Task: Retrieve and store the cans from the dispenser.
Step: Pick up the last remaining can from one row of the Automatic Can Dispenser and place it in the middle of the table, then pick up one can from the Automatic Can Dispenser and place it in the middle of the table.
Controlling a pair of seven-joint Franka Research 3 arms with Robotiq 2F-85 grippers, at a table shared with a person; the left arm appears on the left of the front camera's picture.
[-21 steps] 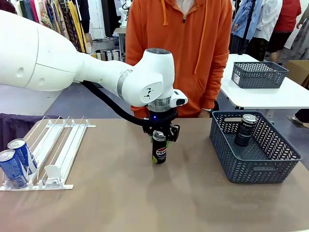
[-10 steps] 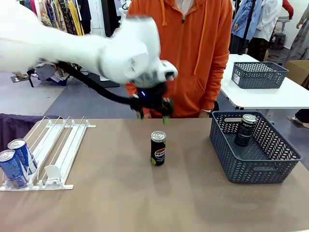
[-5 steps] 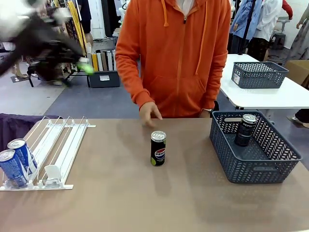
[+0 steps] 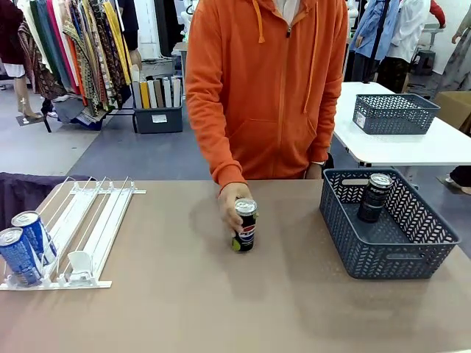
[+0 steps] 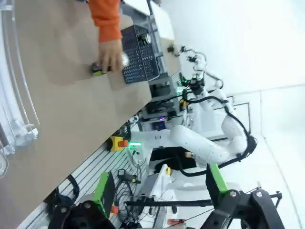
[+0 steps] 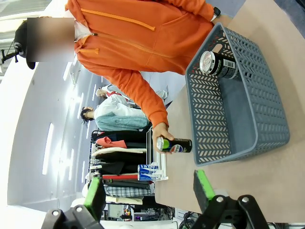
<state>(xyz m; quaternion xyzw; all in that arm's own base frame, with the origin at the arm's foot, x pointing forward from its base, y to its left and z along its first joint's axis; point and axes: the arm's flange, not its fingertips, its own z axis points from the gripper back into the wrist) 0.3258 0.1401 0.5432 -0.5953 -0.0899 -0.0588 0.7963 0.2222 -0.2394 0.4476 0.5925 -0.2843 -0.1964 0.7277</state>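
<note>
A black can with a red-white-blue logo (image 4: 245,225) stands mid-table, and the person's hand (image 4: 231,203) is wrapped around it. The same can (image 6: 177,145) only looks sideways in the right wrist view. Two blue cans (image 4: 33,235) (image 4: 18,256) sit at the near end of the white dispenser (image 4: 103,220) on the left. Another black can (image 4: 374,197) leans inside the dark grey basket (image 4: 383,259). My left gripper (image 5: 161,188) is open, high and far off the table. My right gripper (image 6: 149,195) is also open, well back from the basket (image 6: 209,124).
The person in an orange hoodie (image 4: 272,88) stands at the far edge, between dispenser and basket. A second grey basket (image 4: 395,112) rests on a white table behind, to the right. Clothes racks stand in the back left.
My left arm has let go of the black can and swung up and left, out of the front view. The person's hand has come down and closed around that can.
</note>
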